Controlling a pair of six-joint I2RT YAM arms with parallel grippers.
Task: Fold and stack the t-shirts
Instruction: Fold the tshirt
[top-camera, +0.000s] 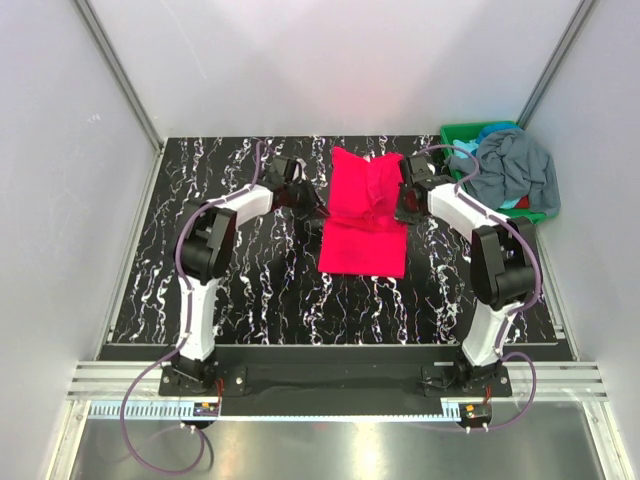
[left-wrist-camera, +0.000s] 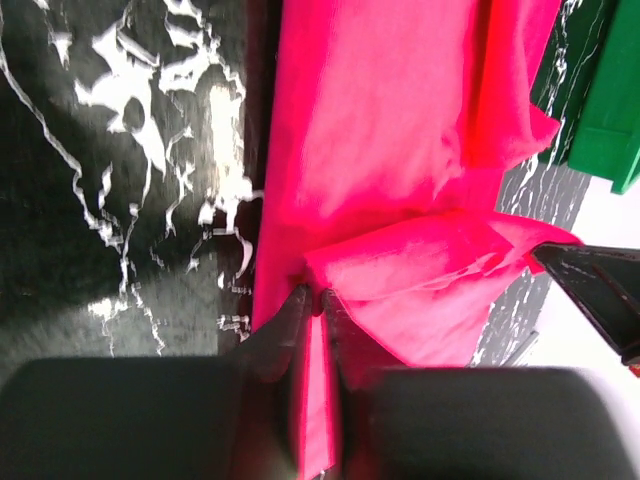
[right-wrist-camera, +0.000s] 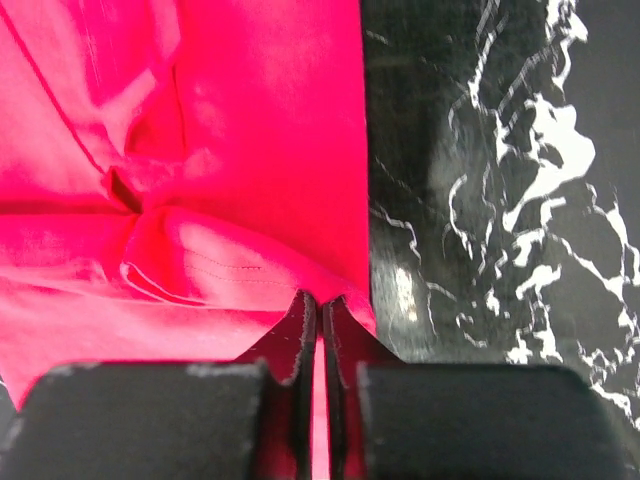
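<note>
The pink-red t-shirt (top-camera: 365, 215) lies partly folded on the black marbled table (top-camera: 250, 290), its far half bunched up. My left gripper (top-camera: 316, 207) is at the shirt's left edge, and in the left wrist view it (left-wrist-camera: 315, 295) is shut on a fold of the pink cloth (left-wrist-camera: 380, 130). At the right edge my right gripper (top-camera: 404, 205) does the same; up close it (right-wrist-camera: 320, 300) pinches the pink hem (right-wrist-camera: 250, 130). The grey-blue t-shirt (top-camera: 518, 165) is heaped in the green bin, with a bit of the teal t-shirt (top-camera: 512, 203) under it.
The green plastic bin (top-camera: 458, 134) stands at the back right corner, close to my right arm; its corner (left-wrist-camera: 600, 110) shows in the left wrist view. White walls enclose the table on three sides.
</note>
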